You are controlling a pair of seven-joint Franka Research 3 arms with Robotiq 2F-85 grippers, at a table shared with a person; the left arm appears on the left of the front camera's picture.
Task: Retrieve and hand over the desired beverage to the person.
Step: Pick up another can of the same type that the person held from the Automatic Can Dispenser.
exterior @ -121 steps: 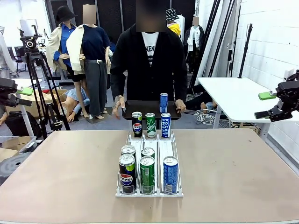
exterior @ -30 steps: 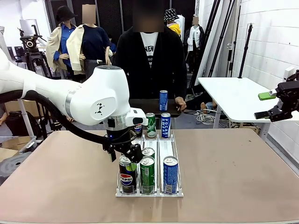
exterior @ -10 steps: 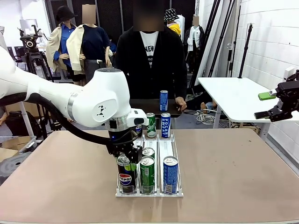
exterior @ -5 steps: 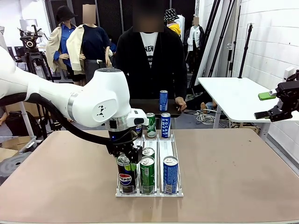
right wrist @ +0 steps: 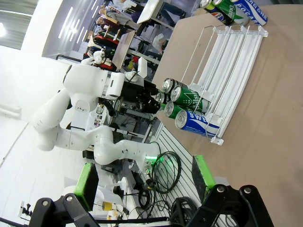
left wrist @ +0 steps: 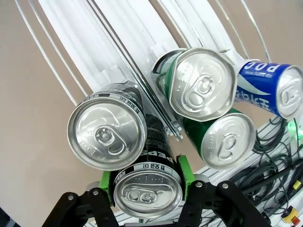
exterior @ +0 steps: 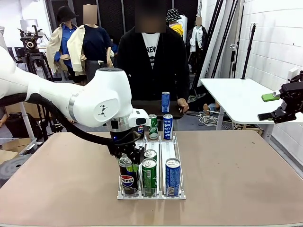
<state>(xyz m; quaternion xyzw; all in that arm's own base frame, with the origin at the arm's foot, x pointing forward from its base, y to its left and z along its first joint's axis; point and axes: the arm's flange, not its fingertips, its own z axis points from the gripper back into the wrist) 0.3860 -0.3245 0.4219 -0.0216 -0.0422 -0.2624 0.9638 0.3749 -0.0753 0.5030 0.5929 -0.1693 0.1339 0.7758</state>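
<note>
1. At the rack's (exterior: pixel 180 196) near-left lane, the left gripper (left wrist: pixel 146 188) pinches the front Pepsi can (exterior: pixel 127 177) between its green pads.
2. Right gripper (right wrist: pixel 147 187) hangs spread and empty, well aside.
3. Risk: lifting off-vertical could knock the green can (exterior: pixel 149 176) just beside it or catch the lane wire.
4. Open table lies left; the person (exterior: pixel 151 61) waits beyond the rack's far cans.
</note>
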